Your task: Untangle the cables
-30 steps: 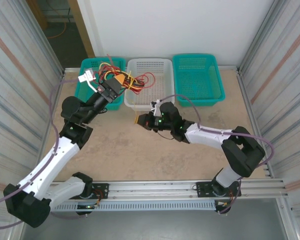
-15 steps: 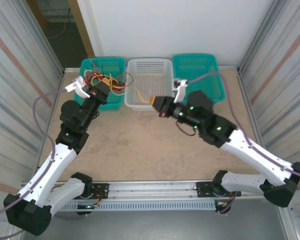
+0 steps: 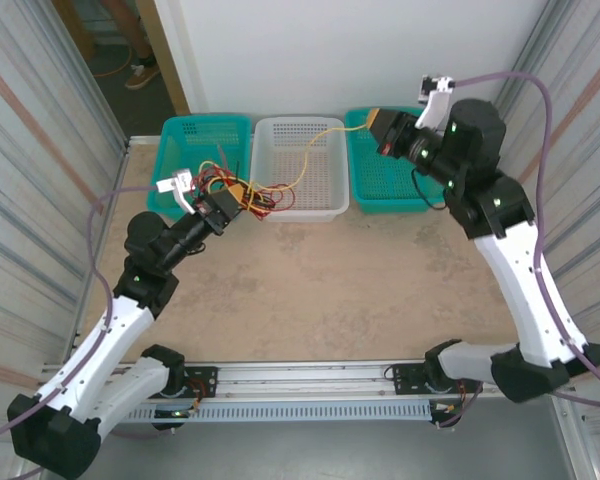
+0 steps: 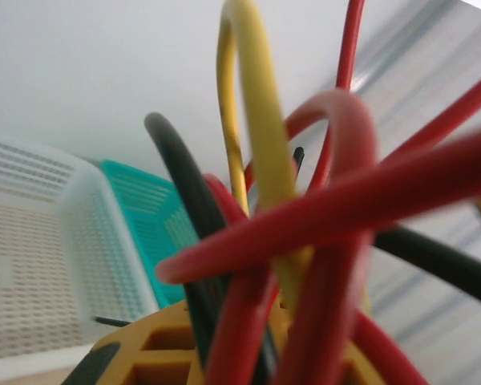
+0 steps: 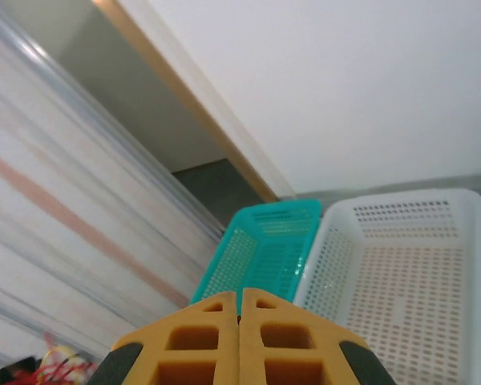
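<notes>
Your desk (image 3: 320,290) is a tan, speckled surface, bare across its middle. Along its far edge you have three perforated baskets in a row, just beside one another: a left teal basket (image 3: 205,118), a white basket (image 3: 315,211) and a right teal basket (image 3: 385,201). A metal rail (image 3: 310,375) runs along the near edge.

This is a robotics laboratory, arranged as a small closed test cell. A left arm (image 3: 110,330) and a right arm (image 3: 525,270), both white, are bolted to an aluminium rail (image 3: 310,375) at the near edge of a bare table (image 3: 310,290). The table is closed in by ribbed panels (image 3: 30,200) on both sides and a plain white wall (image 3: 310,50) behind. Three plastic baskets (image 3: 300,130) stand in one row at that wall, and a doorway (image 3: 110,60) opens at the far left corner.
</notes>
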You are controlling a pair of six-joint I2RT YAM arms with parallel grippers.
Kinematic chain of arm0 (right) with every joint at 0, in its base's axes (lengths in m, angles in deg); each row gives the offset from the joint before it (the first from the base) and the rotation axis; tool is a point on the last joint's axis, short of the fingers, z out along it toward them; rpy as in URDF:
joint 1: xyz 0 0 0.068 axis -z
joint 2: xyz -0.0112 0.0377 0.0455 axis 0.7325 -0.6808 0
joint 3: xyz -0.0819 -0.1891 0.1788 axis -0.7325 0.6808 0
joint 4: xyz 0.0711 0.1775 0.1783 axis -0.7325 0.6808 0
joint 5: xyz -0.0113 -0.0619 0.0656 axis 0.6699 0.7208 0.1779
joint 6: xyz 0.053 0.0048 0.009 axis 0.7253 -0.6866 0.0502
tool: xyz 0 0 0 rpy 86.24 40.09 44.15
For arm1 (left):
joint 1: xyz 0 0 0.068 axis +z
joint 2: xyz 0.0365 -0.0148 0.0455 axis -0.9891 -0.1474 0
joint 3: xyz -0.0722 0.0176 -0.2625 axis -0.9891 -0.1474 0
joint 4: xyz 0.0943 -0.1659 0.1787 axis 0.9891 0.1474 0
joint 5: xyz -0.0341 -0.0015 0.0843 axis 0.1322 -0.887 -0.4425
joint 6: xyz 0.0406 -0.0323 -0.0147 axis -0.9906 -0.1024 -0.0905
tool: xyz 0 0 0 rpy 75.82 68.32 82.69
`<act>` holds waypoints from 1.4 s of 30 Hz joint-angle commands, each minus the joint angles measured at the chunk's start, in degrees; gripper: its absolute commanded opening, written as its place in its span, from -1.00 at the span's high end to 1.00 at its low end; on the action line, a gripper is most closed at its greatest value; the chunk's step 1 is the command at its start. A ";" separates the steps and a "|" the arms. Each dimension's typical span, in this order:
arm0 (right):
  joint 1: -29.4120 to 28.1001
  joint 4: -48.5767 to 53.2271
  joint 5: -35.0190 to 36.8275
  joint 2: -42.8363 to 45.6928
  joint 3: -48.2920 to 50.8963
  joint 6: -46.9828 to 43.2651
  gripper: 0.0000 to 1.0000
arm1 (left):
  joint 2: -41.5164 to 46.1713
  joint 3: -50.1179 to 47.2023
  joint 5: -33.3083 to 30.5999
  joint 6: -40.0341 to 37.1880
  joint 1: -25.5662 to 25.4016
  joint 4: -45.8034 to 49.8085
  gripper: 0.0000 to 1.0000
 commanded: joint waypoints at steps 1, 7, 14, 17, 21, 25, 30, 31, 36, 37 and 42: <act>6.71 -2.32 -10.60 -4.64 -2.43 2.93 1.00 | -1.72 3.49 15.76 11.67 0.20 -13.69 1.00; 10.67 -8.22 -17.02 -12.72 -0.75 5.17 1.00 | -3.94 10.82 22.57 15.32 -4.27 -15.94 1.00; 14.95 -12.45 -16.35 -16.61 10.55 8.20 1.00 | -1.34 13.23 18.77 14.98 -4.74 -16.42 1.00; 15.91 -12.68 -14.33 -14.99 18.76 5.78 1.00 | -0.87 14.32 17.03 16.71 -4.05 -19.20 1.00; 20.03 -12.82 -11.28 -10.19 27.97 4.39 1.00 | 0.43 15.52 16.58 16.51 -0.94 -17.07 1.00; 27.44 -12.95 -13.47 -5.12 32.76 5.87 1.00 | 4.49 13.83 12.92 11.60 4.01 -7.94 1.00; 34.40 -10.09 -13.25 1.14 31.24 5.84 1.00 | 12.33 10.65 -2.33 -0.45 7.56 10.41 1.00; 35.77 -9.99 -14.10 1.76 30.67 6.46 1.00 | 13.27 10.05 -4.06 -1.55 8.35 12.08 1.00; 37.55 -8.63 -16.00 5.47 25.13 7.75 1.00 | 10.12 6.61 -3.09 -2.51 8.55 16.21 1.00; 37.23 -7.90 -16.09 5.89 23.67 7.85 1.00 | 9.42 5.41 -2.77 -1.99 7.88 15.89 1.00; 32.22 -2.05 -9.95 8.36 16.41 4.68 1.00 | 4.05 0.29 -5.88 -3.93 -2.32 16.57 1.00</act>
